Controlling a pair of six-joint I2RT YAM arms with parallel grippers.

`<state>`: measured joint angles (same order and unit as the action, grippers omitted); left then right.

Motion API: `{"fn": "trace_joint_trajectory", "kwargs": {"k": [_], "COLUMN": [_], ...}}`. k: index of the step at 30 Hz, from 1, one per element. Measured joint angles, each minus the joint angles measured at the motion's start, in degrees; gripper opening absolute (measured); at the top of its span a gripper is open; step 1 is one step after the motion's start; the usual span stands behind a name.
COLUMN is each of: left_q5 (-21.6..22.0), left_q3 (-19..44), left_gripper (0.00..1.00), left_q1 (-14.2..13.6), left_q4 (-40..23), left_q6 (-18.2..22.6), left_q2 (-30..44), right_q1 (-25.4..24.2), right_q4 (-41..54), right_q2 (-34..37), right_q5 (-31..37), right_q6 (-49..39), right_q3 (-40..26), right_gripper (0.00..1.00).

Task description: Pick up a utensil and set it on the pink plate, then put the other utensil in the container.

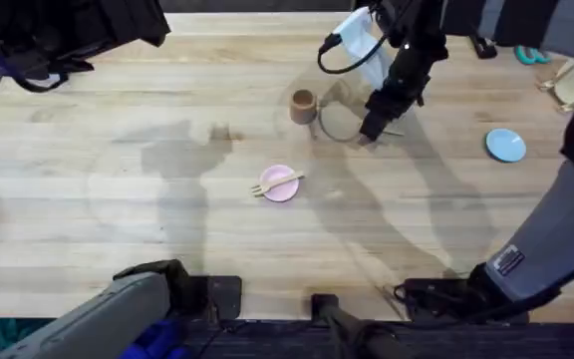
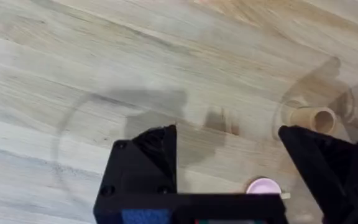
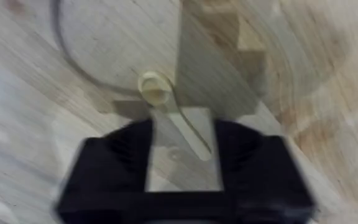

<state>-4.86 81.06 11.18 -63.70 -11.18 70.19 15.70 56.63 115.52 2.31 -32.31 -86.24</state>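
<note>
The fork (image 1: 275, 183) already lies across the pink plate (image 1: 283, 187). The right pincer (image 3: 182, 140) hangs low over the spoon (image 3: 166, 106), jaws parted astride its handle, seemingly not yet clamped. Close squarely on the handle, lift straight, then carry it to the cup (image 1: 302, 106) just beside. The left pincer (image 2: 227, 165) idles wide.

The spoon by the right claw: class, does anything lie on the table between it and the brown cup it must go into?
Nothing visible does. The spoon lies under the right claw, the brown cup stands close beside it, and bare wood separates them. The fork already rests on the pink plate, well clear.
</note>
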Motion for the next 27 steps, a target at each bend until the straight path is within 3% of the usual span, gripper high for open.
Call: {"fn": "trace_joint_trajectory", "kwargs": {"k": [1,3,8,27], "left_q5": [0.0,0.0,0.0,0.0], "left_q3": [0.0,0.0,0.0,0.0], "left_gripper": [0.993,0.993,0.993,0.993], "left_q1": [0.0,0.0,0.0,0.0], "left_q4": [-0.02,-0.02,-0.02,0.05], "left_q6": [0.0,0.0,0.0,0.0], "left_q2": [0.0,0.0,0.01,0.02], "right_q1": [0.23,0.58,0.95,0.95], "right_q4": [-0.01,-0.03,0.09,-2.22], "right_q2": [0.0,0.0,0.04,-0.35], "right_q5": [-0.09,-0.2,-0.38,-0.38], "right_q6": [0.25,0.89,1.96,2.33], "right_q3": [-0.01,0.01,-0.01,-0.01], "right_gripper": [0.481,0.322,0.06,0.033]}}
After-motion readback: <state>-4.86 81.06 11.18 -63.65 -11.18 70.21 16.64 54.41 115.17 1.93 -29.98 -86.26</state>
